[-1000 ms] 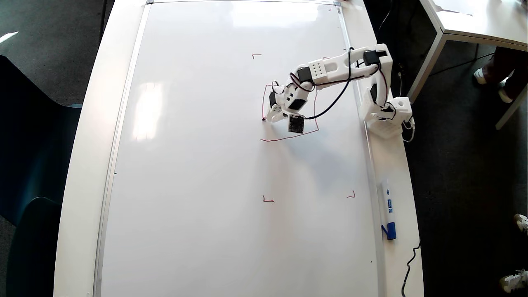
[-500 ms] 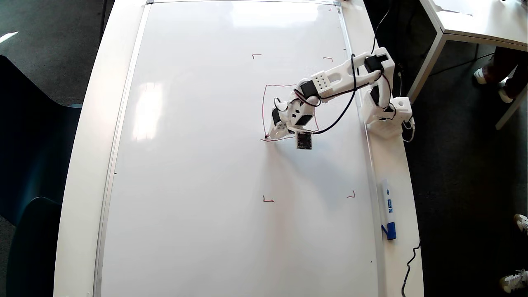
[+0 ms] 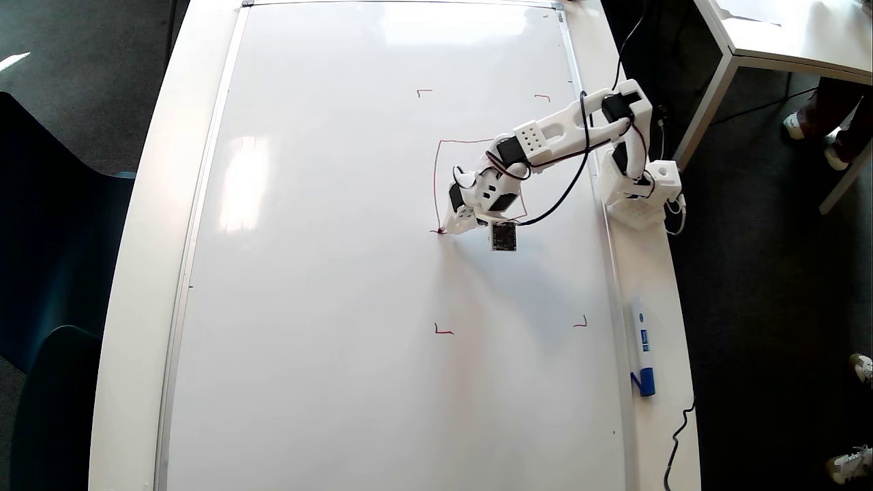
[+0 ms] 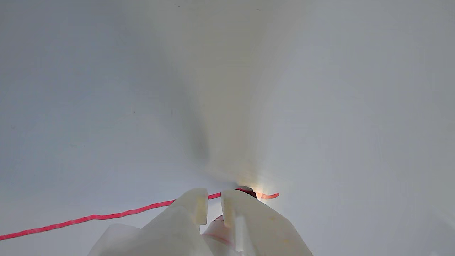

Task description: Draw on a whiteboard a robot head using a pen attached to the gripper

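Closest to the wrist camera, the white 3D-printed plastic gripper (image 4: pixel 214 206) rises from the bottom edge, its two pale jaws standing a narrow slot apart with the slim white-bodied pen (image 4: pixel 217 227) lodged low between them; whether they actually press on its barrel cannot be told. The pen's dark red tip (image 4: pixel 249 192) pokes out past the right-hand jaw and touches the glossy white whiteboard (image 4: pixel 320 106). A thin red line (image 4: pixel 89 217) runs from the left edge of that view up to the jaws, and a short red stub shows just beyond the tip.

In the overhead view the gripper (image 3: pixel 455 221) points down and left, with the pen tip (image 3: pixel 442 231) at the lower left corner of the red line drawing of the robot head (image 3: pixel 435 184). Only part of a square outline shows: a top stroke, a long left stroke, and a bit of the right side beside the arm. The rest lies under the small white robot arm (image 3: pixel 545 136), whose black cables loop back to its base (image 3: pixel 641 187) on the white counter (image 3: pixel 129 273) at the whiteboard's (image 3: pixel 341 273) right edge. Small red corner marks (image 3: pixel 443 331) sit around the drawing, well apart from it. Farther down the counter's right strip lies a white marker with a blue cap (image 3: pixel 642 346).
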Robot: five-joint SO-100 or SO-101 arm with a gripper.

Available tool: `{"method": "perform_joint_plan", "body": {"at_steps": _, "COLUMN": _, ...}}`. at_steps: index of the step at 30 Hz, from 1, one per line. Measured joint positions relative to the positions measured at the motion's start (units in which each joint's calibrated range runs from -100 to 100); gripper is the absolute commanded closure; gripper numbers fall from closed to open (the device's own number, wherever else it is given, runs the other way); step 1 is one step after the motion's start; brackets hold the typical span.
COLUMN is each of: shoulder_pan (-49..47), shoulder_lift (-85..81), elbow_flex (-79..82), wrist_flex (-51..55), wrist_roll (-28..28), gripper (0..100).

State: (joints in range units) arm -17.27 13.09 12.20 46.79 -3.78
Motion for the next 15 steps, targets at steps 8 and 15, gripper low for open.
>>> {"method": "perform_joint_plan", "body": {"at_steps": 8, "shoulder_pan": 1.9, "shoulder_lift": 0.2, "elbow_flex": -4.6, "wrist_flex": 0.3, "wrist_roll": 0.0, "gripper": 99}}
{"method": "perform_joint_plan", "body": {"at_steps": 15, "shoulder_pan": 2.9, "shoulder_lift": -0.3, "elbow_flex": -8.9, "wrist_flex": 7.2, "wrist_roll": 0.0, "gripper": 99}}
